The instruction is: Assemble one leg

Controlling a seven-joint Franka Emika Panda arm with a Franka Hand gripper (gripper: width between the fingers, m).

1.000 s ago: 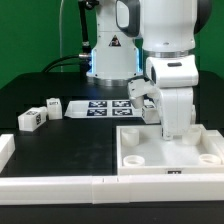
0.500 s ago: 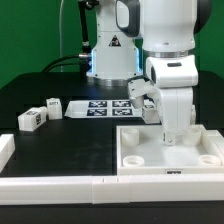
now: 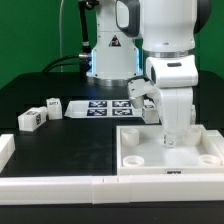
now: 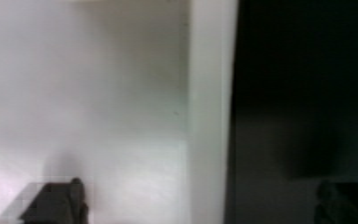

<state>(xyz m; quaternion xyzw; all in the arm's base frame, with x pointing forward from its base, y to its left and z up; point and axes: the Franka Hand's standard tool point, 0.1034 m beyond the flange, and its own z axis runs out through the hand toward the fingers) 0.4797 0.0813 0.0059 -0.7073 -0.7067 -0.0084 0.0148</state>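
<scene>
Two legs lie on the black table at the exterior view's left: one (image 3: pixel 30 119) and another (image 3: pixel 52 106) behind it, small white blocks with markers. Two more tagged white blocks (image 3: pixel 141 98) sit just behind the arm. My gripper (image 3: pixel 172 140) hangs low over the large white panel (image 3: pixel 140 158), near its back edge. In the wrist view my gripper (image 4: pixel 197 200) is open, its dark fingertips (image 4: pixel 51 200) set wide apart, with blurred white panel surface and black table below. I see nothing held between them.
The marker board (image 3: pixel 100 108) lies flat at the back middle. Long white border bars run along the front (image 3: pixel 60 186) and stand at the exterior view's far left (image 3: pixel 5 147). The robot base (image 3: pixel 110 50) stands behind the board.
My gripper has opened. Nothing else has moved.
</scene>
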